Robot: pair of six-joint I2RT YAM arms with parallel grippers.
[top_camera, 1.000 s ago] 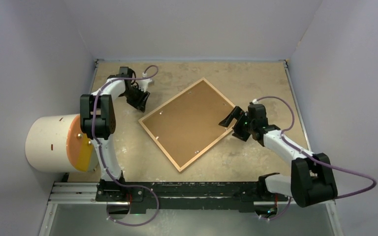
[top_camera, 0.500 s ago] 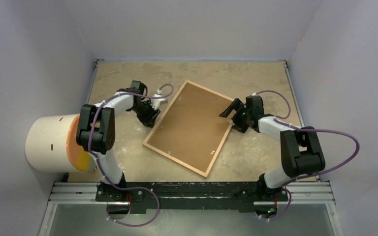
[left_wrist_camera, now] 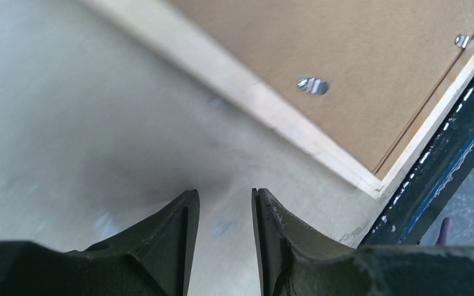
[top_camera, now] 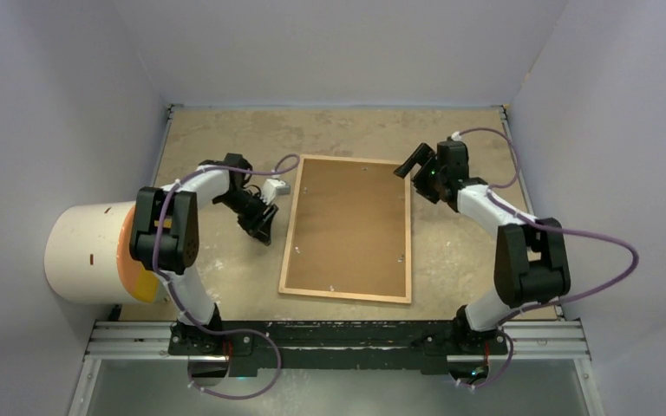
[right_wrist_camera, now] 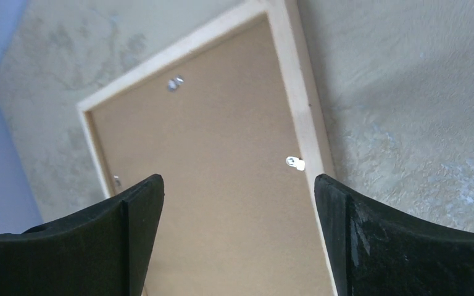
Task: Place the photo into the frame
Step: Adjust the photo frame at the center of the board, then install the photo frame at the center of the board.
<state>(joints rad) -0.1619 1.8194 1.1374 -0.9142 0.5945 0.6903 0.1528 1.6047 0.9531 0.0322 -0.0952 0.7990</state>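
The left gripper (top_camera: pixel 264 228) hangs low over the surface (top_camera: pixel 355 130) just beside the left rail of the frame (top_camera: pixel 347 296), its fingers drawn in to a narrow gap with nothing between them. The right gripper (top_camera: pixel 411 164) hovers at the frame's far right corner, spread wide and also empty. The frame lies flat and back-up in the middle of the surface, its long sides running away from us, with the brown board (top_camera: pixel 347 225) seated inside the light-wood rails and small metal tabs (left_wrist_camera: pixel 313 86) turned over its edge. We cannot find the photo in any view, and we cannot tell whether it lies under the board. We judge the frame to be stiff and fairly light, likely to slide on the surface when nudged, so it wants steadying at one rail while the other arm works. Any glass would be underneath, out of sight, and we would treat it as fragile: no lifting by one corner, no dropping. The rails are thin, so the best hold looks to be a pinch across the outer edge of a rail, mid-length. To get the board off, the tabs need turning aside with a fingertip first; the board itself seems thin and slightly bendy, best raised at an edge.
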